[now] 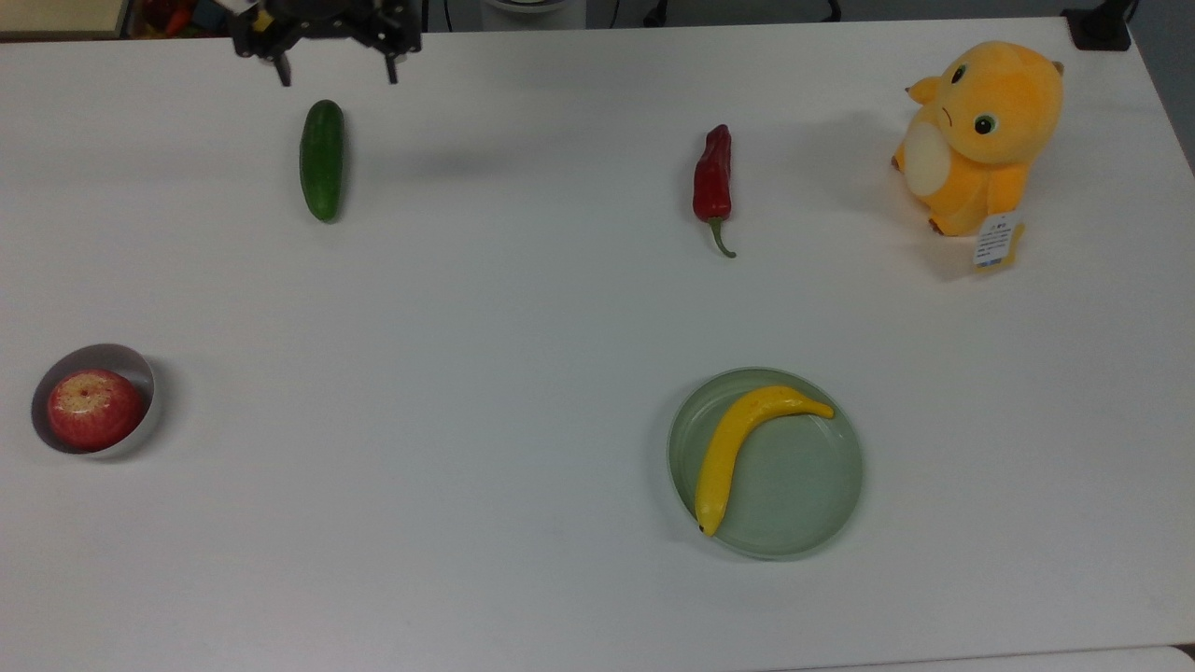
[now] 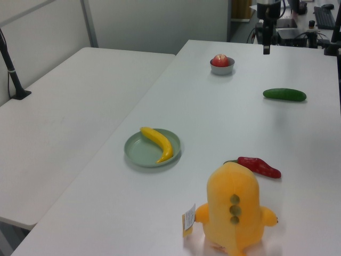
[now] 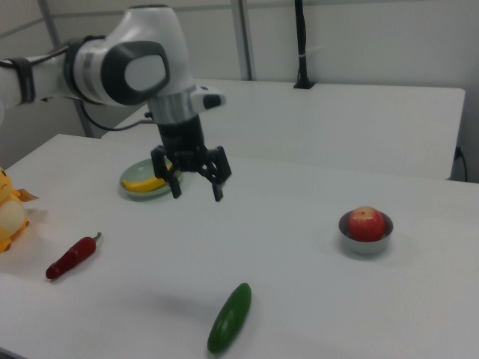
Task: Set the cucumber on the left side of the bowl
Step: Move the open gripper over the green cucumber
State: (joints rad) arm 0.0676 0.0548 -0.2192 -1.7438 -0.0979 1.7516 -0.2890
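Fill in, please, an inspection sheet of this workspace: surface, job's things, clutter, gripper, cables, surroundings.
Surface: plain white table.
Job's things: smooth dark green cucumber lying free; small white bowl holding a red apple.
Clutter: slim red chili pepper; yellow banana in a shallow pale-green dish; orange plush toy.
Gripper: black two-finger gripper open, in the air, holding nothing.
Cables: a dark cable behind the arm.
Surroundings: second white table alongside.

The dark green cucumber point(image 1: 322, 161) lies flat in the top view's upper left. The small white bowl point(image 1: 135, 366), well apart from it, holds a red apple point(image 1: 93, 409).
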